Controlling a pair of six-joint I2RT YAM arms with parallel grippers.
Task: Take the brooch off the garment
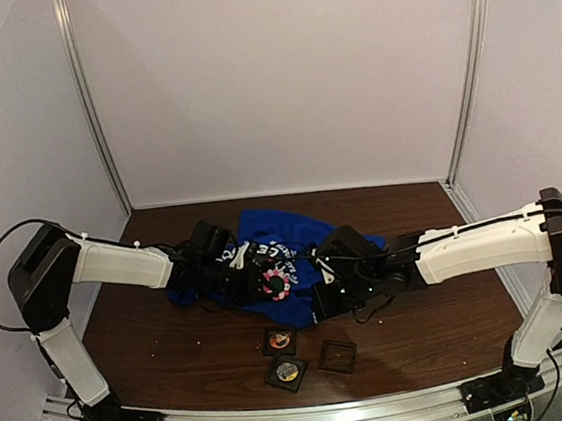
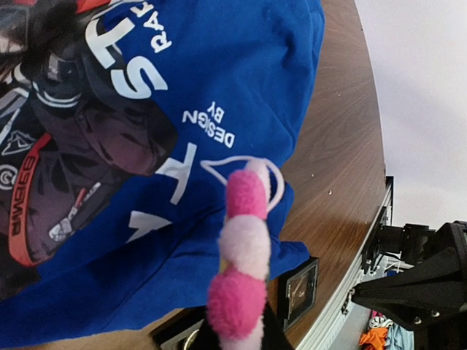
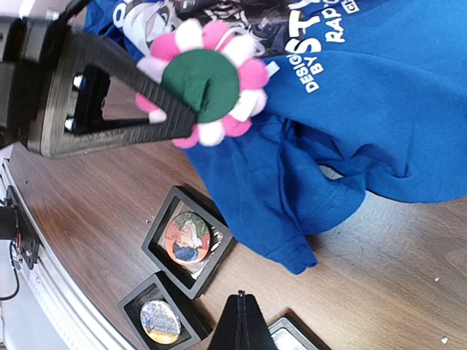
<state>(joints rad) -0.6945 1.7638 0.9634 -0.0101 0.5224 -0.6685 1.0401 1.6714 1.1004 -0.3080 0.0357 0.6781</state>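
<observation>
Gripping brooch [image 3: 208, 80], left pincer [image 3: 179, 117], right pincer [image 3: 242, 324] closed

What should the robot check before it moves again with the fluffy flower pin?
1. Left gripper shut on the brooch: ok.
2. Brooch's pin free of the garment: cannot tell; the flower overlaps the cloth and the pin is hidden.
3. Right gripper holding the garment down: not ok; it is shut, empty and off the cloth.
4. Display boxes out of the way: ok; they sit on the table apart from the garment's hem.
</observation>
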